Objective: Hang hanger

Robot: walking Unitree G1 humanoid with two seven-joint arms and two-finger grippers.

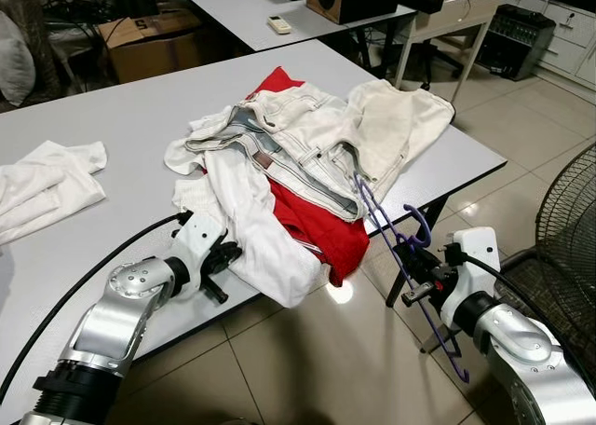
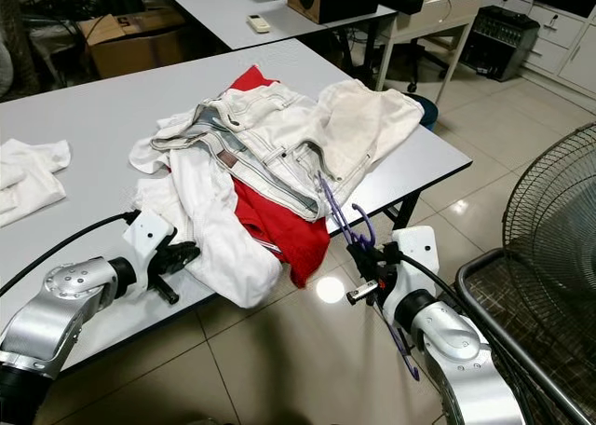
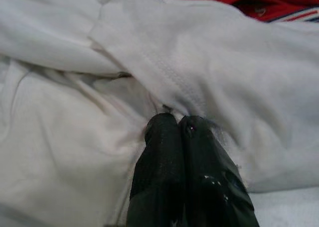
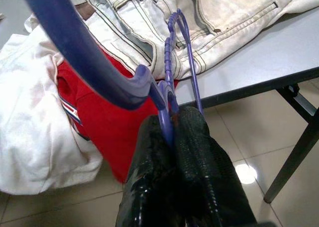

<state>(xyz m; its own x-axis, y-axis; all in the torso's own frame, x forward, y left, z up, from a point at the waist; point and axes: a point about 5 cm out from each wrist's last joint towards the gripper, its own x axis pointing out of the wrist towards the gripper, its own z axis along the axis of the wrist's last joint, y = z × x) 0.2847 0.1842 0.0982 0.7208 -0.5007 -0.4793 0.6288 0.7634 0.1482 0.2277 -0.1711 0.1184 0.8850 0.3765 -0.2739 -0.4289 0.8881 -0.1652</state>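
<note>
On the grey table (image 1: 112, 117) over beige floor tiles (image 1: 307, 360), left hand (image 3: 174, 122) pinches white cloth (image 3: 209, 62); right hand (image 4: 172, 125) pinches purple hanger (image 1: 391, 234).

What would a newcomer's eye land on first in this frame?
Probably the heap of clothes at the near edge of the grey table: white jeans and white garments over a red garment that spills off the edge. Next, the purple hanger, clamped in the right gripper just off the table's edge and leaning against the jeans. The left gripper is pinched on white fabric at the heap's near-left side.
</note>
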